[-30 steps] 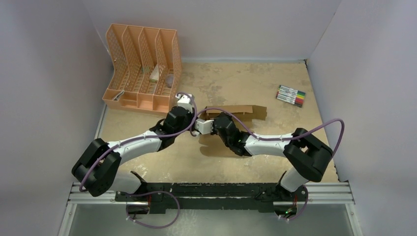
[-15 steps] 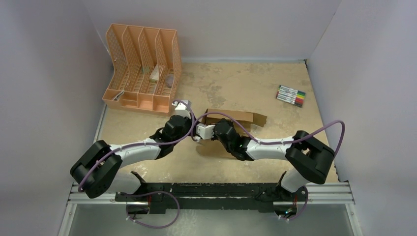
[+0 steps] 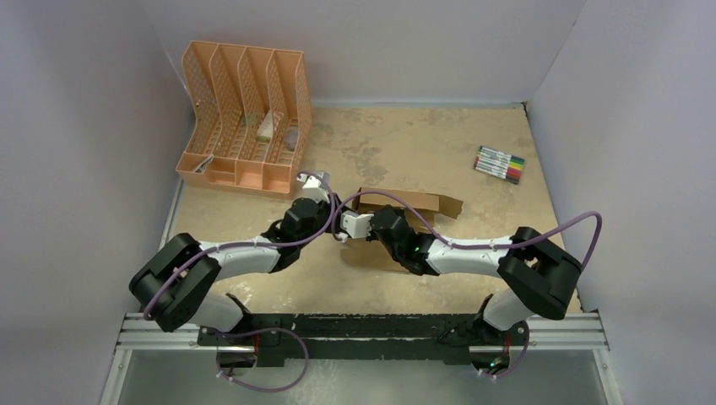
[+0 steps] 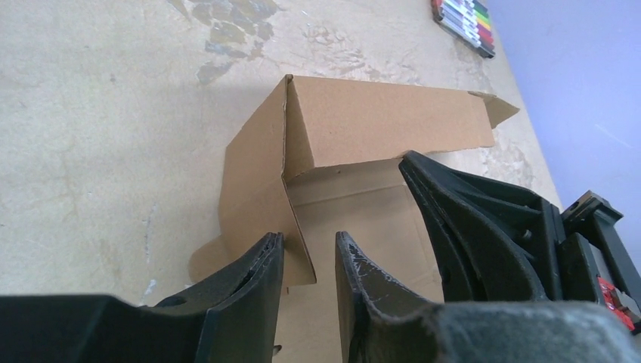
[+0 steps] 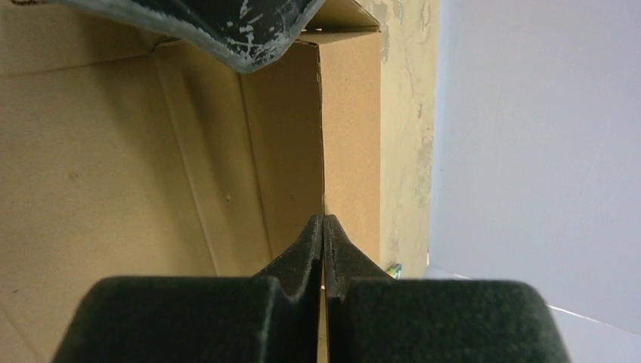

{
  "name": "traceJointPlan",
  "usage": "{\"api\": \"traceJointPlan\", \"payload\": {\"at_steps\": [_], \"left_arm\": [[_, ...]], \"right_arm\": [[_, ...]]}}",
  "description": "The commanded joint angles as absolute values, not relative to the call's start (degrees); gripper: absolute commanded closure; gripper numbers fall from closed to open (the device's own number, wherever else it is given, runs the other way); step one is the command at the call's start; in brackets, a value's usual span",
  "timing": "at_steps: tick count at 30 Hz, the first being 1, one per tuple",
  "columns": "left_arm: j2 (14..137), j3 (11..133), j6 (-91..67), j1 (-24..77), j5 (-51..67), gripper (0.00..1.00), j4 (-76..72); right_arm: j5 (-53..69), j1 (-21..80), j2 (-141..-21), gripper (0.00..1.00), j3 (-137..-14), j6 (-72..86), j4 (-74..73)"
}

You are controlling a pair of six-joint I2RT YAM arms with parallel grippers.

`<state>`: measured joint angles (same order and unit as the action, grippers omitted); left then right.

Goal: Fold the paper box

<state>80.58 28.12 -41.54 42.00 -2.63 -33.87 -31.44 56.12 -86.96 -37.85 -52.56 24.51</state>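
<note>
Left gripper (image 4: 308, 246) slightly parted, loosely straddling a raised panel's lower corner of the paper box (image 4: 378, 128). Right gripper (image 5: 323, 227) pinched tight on a box wall edge. Half-erected at mid-counter (image 3: 405, 139), between both arms. Peach organizer (image 3: 245, 110) far left, markers (image 3: 499, 164) far right, pale walls around.

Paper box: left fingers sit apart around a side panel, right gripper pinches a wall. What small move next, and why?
Probably ease the left gripper straight back off the side panel. Its fingers stand apart, not pinching it, while the right gripper is shut on a wall of the paper box, so the box should hold steady.
</note>
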Motion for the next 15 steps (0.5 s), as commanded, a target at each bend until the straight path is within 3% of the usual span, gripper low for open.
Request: {"api": "traceJointPlan", "payload": {"at_steps": [1, 8, 15], "left_arm": [[80.8, 28.7, -47.3, 45.7, 11.2, 0.67, -46.0], [77.5, 27.6, -47.4, 45.6, 9.6, 0.62, -43.7], [79.0, 26.2, -46.9, 45.4, 9.0, 0.67, -44.1]], "right_arm": [[-29.8, 56.9, -86.2, 1.0, -39.9, -48.1, 30.2], [-29.8, 56.9, -85.5, 1.0, -39.8, -48.3, 30.7], [-27.2, 56.9, -84.2, 1.0, -39.2, -47.1, 30.3]]}}
